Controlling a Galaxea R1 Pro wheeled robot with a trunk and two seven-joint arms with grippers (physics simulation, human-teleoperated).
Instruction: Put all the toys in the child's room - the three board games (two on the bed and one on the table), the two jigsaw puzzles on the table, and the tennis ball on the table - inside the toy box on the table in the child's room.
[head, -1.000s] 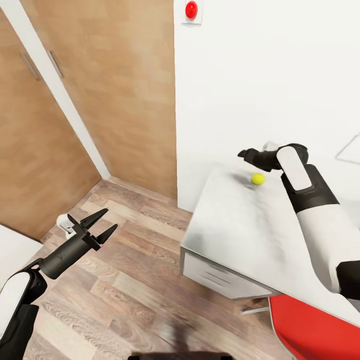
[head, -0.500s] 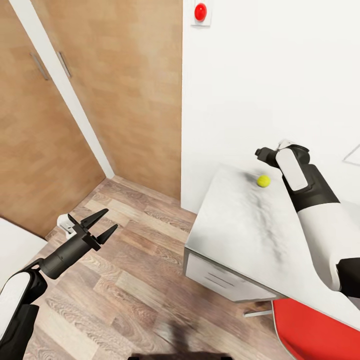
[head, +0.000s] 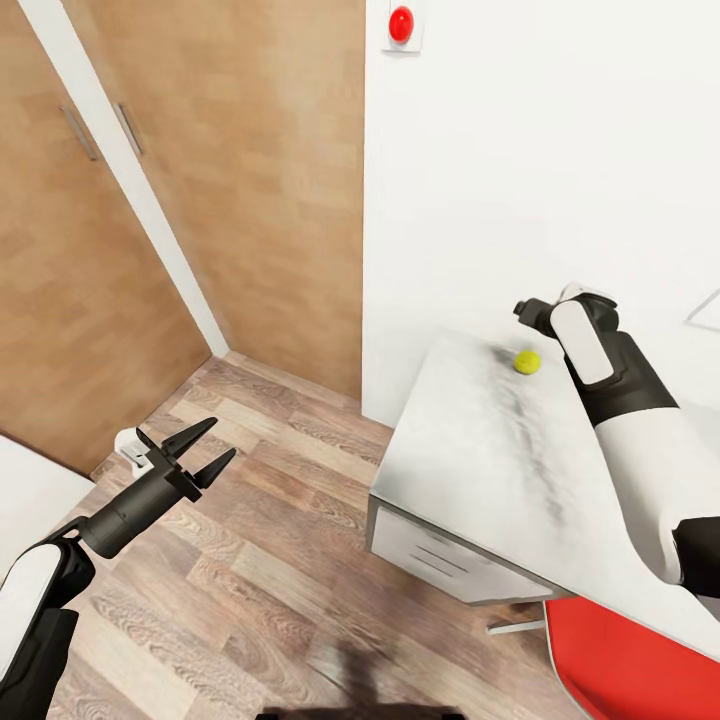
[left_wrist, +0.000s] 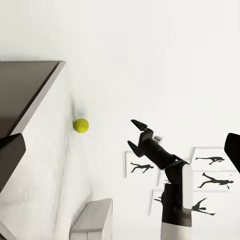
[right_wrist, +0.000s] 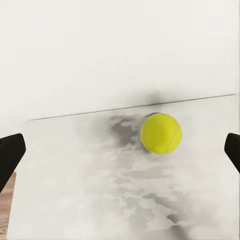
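Your right gripper (head: 522, 309) hangs over the far end of the table (head: 470, 450), right of centre in the head view, with the tennis ball (head: 527, 361) lying free on the pale top just below it in the frame. Nothing touches the ball; it sits near the wall-side edge of the table, a soft shadow beside it.

In the right wrist view the ball (right_wrist: 160, 133) shows right of the frame's middle, with the two dark fingertips at the far left and right edges, spread wide with nothing between them. The left wrist view, looking across the room, catches the same gripper (left_wrist: 135, 133) splayed open and standing off from the ball (left_wrist: 81, 125), a clear gap between them.

That gap is what your next move turns on. Judged from these views, the ball lies ahead of the fingers and off to one side of their centre line, so you would need to shift the hand sideways until the ball sits midway, then bring it down to the tabletop. A ball has no long axis to line up with, so finger angle matters little; its readiness to roll off toward the wall or the table edge matters more.

Your left gripper (head: 198, 448) is well apart, out over the wood floor (head: 250, 560) at lower left of the head view, fingers parted and empty. The right arm is plainly the nearer.
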